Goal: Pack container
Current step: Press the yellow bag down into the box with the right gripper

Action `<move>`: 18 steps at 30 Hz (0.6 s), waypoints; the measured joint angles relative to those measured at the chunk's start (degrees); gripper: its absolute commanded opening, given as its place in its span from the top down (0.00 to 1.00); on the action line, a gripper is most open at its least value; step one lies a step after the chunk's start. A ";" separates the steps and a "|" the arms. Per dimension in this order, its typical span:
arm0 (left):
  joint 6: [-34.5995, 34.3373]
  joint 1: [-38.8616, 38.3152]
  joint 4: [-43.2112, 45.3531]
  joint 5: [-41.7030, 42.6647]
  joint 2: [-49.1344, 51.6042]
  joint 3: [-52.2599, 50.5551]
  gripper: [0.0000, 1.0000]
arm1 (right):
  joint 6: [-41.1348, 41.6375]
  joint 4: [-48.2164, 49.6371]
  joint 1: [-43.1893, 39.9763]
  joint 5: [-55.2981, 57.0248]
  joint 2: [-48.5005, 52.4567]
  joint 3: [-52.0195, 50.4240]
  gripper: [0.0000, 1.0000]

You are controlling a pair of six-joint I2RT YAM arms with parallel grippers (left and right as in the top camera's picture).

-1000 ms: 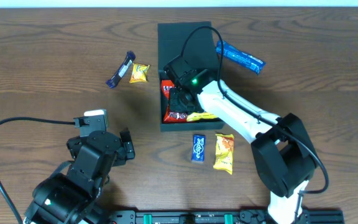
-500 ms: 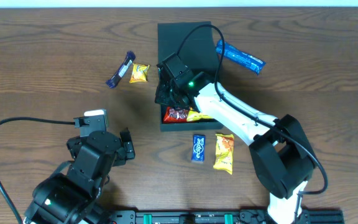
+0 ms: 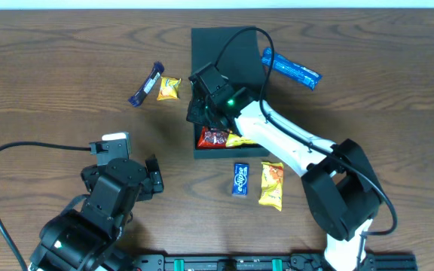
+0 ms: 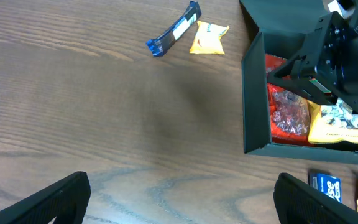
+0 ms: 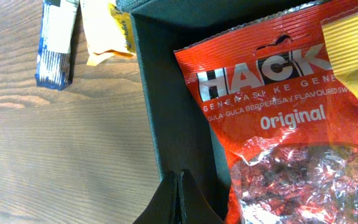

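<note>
Right hand (image 5: 178,183) pinched closed, empty, over the container (image 5: 166,93) wall; left hand (image 4: 182,186) spread wide

Your dark green square box (image 3: 209,49) sits just above centre of the overhead frame, upright, its lid flap folded back open.

Bright, even light from above. Faint soft shadow on table (image 4: 166,118) left of container (image 4: 253,106). Glare patches on red packet (image 5: 272,124). Fingers (image 4: 48,199) in left wrist corners blurred. Wood grain sharp.
</note>
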 measured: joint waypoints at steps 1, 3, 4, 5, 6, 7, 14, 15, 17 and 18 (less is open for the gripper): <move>0.00 0.00 0.00 0.00 0.00 0.00 0.05 | 0.11 0.17 0.04 0.09 0.00 0.00 0.98; 0.00 0.00 0.00 0.00 0.00 0.00 0.05 | 0.15 0.61 0.11 0.17 0.00 0.00 0.97; 0.00 0.00 0.00 0.00 0.00 0.00 0.05 | 0.15 0.68 0.15 0.35 0.00 0.00 0.98; 0.00 0.00 0.00 0.00 0.00 0.00 0.05 | 0.15 0.70 0.22 0.55 0.00 0.00 0.97; 0.02 0.00 0.00 0.00 0.00 0.00 0.04 | 0.15 0.70 0.28 0.72 0.00 0.00 0.97; 0.00 0.00 0.02 0.00 0.00 0.00 0.05 | 0.17 0.72 0.39 0.92 0.00 0.00 0.97; 0.00 0.00 0.02 0.00 0.00 0.00 0.05 | 0.33 3.69 2.54 1.79 0.00 0.00 0.97; 0.00 0.00 0.02 0.00 0.00 0.00 0.05 | 0.35 3.65 2.80 2.08 0.00 0.00 0.97; 0.00 -0.02 0.02 0.00 0.00 0.00 0.05 | 0.33 3.45 3.28 2.64 0.00 0.00 0.98; 0.00 0.00 0.00 0.00 0.00 0.00 0.05 | 0.28 3.43 3.34 2.86 0.00 0.00 0.98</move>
